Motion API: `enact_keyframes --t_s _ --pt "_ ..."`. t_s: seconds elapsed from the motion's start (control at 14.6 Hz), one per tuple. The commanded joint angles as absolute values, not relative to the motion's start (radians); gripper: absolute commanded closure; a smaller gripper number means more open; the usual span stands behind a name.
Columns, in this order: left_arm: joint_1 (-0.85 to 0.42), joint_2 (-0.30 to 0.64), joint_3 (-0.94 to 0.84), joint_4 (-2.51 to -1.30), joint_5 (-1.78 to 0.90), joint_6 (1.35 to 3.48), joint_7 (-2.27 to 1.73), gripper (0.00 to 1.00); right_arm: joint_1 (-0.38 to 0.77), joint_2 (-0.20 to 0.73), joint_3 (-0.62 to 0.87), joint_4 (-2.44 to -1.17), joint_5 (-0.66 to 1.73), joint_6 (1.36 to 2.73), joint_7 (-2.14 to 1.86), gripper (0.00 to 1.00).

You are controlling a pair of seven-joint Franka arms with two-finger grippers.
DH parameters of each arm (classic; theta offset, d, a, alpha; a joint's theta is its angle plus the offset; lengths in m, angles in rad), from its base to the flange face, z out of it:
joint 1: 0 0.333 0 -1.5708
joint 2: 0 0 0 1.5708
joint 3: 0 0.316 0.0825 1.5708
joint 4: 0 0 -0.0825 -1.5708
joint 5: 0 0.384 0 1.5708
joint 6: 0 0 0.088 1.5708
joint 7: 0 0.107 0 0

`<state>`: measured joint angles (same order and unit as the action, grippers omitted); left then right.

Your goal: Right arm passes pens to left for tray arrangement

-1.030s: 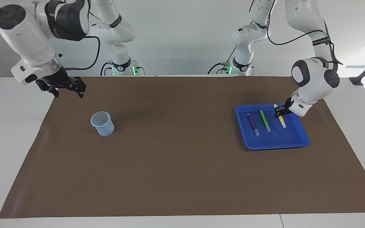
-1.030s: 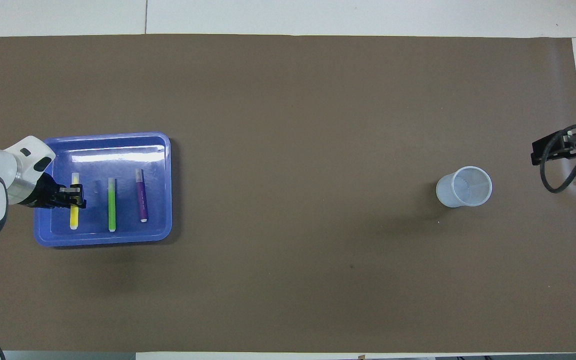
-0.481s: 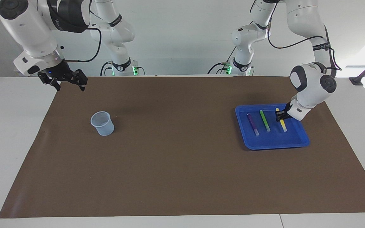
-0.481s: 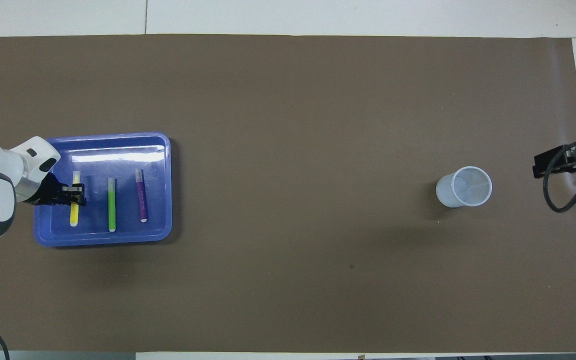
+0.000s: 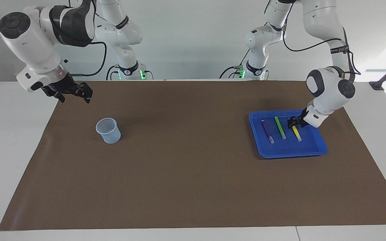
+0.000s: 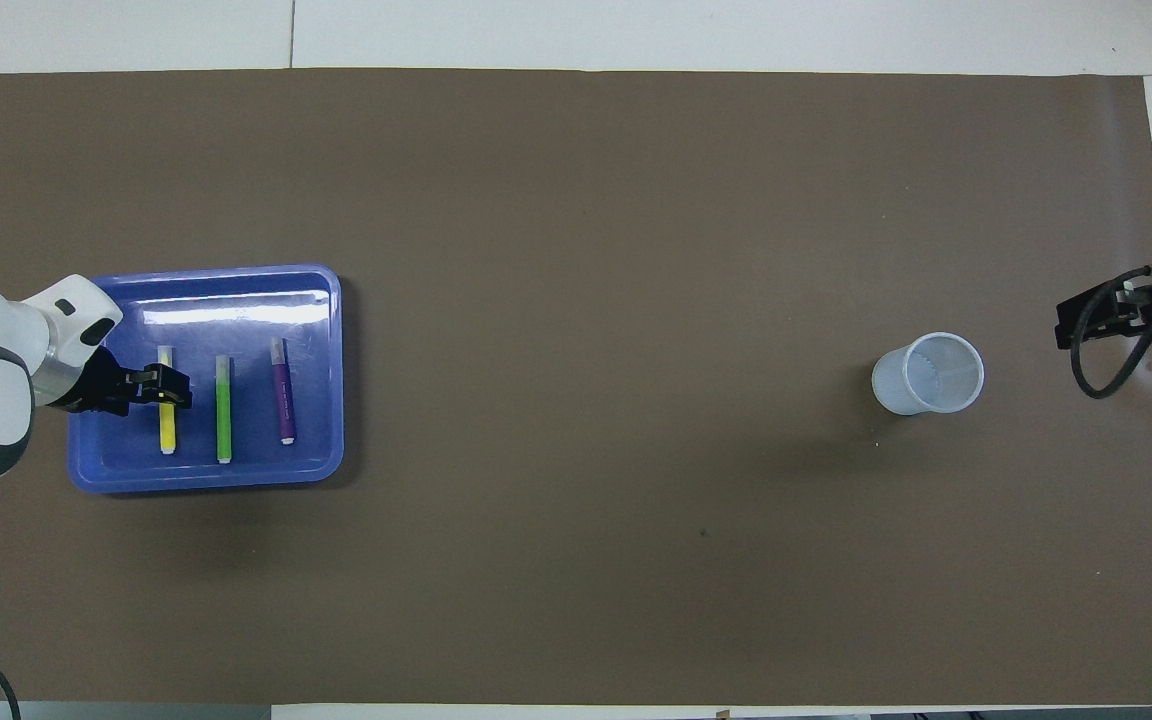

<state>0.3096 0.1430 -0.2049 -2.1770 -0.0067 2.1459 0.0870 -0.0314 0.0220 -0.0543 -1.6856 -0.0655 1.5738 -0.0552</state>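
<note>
I see all 3 pens lying side by side in the blue tray [image 5: 317,147] at the left arm's end of the bench: purple pen [image 5: 267,131], green pen [image 5: 280,127], yellow pen [image 5: 296,133]. Left hand [image 5: 293,122] sits low over the yellow pen; I cannot tell its grip. Right hand [image 5: 72,93] waits open above the mat's end edge, near the cup [image 5: 107,130].

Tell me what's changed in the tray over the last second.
The left gripper has carried the yellow pen sideways toward the green pen, narrowing the gap; it is at the pen, grip unclear. The green pen, purple pen, tray and cup stayed put. The right gripper stays raised near the table's edge.
</note>
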Motion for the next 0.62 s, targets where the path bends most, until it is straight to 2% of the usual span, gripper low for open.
enact_keyframes --t_s 0.0,0.21,0.55 --pt "0.325 0.137 -0.213 -2.191 0.012 2.163 0.091 0.0 -0.044 -0.005 -0.052 -1.681 -0.066 1.578 -0.077 0.0" --pt "0.324 0.144 -0.215 -2.114 0.011 2.091 0.087 0.0 -0.031 -0.02 -0.049 -1.686 -0.064 1.577 -0.078 0.0" --pt "0.241 0.123 -0.222 -1.922 0.009 1.864 -0.021 0.0 -0.031 -0.037 -0.043 -1.684 -0.064 1.577 -0.078 0.0"
